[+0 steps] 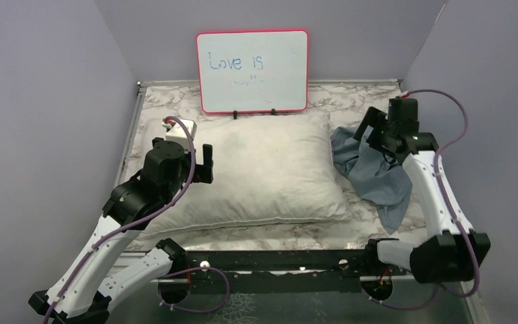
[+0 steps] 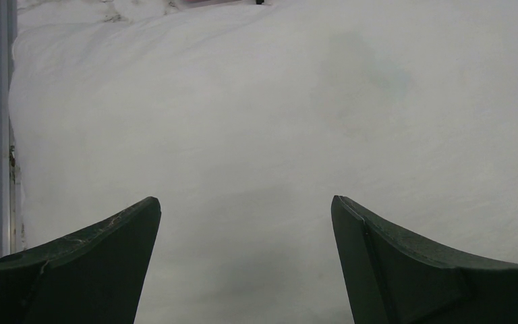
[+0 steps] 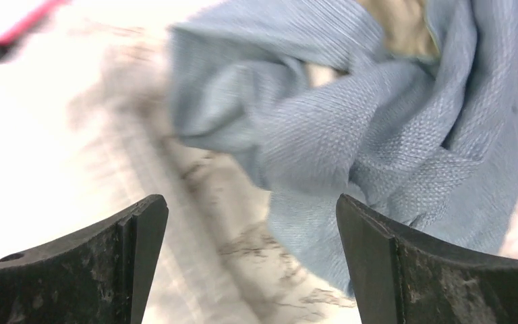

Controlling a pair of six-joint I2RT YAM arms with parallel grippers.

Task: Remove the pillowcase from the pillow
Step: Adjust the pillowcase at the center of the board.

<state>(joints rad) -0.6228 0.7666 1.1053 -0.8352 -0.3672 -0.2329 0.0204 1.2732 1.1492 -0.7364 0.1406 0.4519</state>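
**Pillowcase off and heaped at the right; both grippers gape empty**

Top external view: the white pillow [image 1: 270,172] lies bare across the middle of the marble-patterned table [image 1: 168,101], just in front of a red-framed whiteboard [image 1: 252,71] that stands at the back. The blue-grey pillowcase [image 1: 371,175] sits crumpled on the table at the pillow's right end, touching its edge and trailing toward the near side. The left gripper [image 1: 204,160] hangs over the pillow's left part. The right gripper [image 1: 376,138] hangs over the back of the crumpled cloth, and its arm crosses the cloth's right side.

Left wrist view: the left gripper [image 2: 244,202] has its jaws spread wide, with nothing between them. The pillow [image 2: 276,101] fills nearly the whole view beyond and below the fingertips. The tips do not touch its fabric.

Right wrist view: the right gripper [image 3: 249,200] is also spread wide and holds nothing. The pillowcase [image 3: 391,121] lies bunched ahead of the jaws and toward the right finger, with a tan patch showing at its top fold. Its lower edge reaches down by the right fingertip, but contact cannot be told. The pillow's end lies ahead of the left finger.
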